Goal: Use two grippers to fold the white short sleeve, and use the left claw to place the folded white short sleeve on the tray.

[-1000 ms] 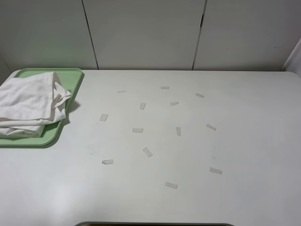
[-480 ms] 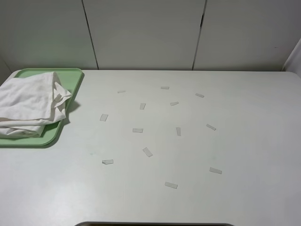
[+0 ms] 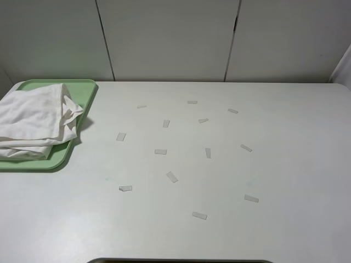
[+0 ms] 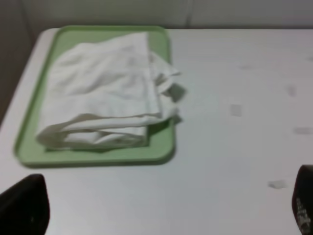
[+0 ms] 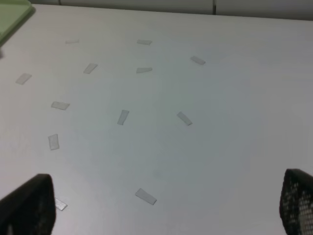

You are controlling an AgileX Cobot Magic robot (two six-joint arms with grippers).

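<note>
The high camera looks down across the whole table toward the wall panels. The left wrist camera looks out between its fingers at the tray, well ahead. The right wrist camera looks between its fingers over the paper strips, shared with the high view.

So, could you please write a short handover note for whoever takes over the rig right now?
Left gripper: open, empty, back from the tray, fingertips just showing at the wrist view's edges.
Right gripper: open, empty, above the bare table with its paper strips.
Neither arm shows in the high view.
Shirt: folded into a loose bundle, lying on the tray at the table's far left; one edge spills over the tray's right rim.
Done: folding and placing.
Left: by the look of it nothing, except perhaps tucking in that overhanging edge.
</note>
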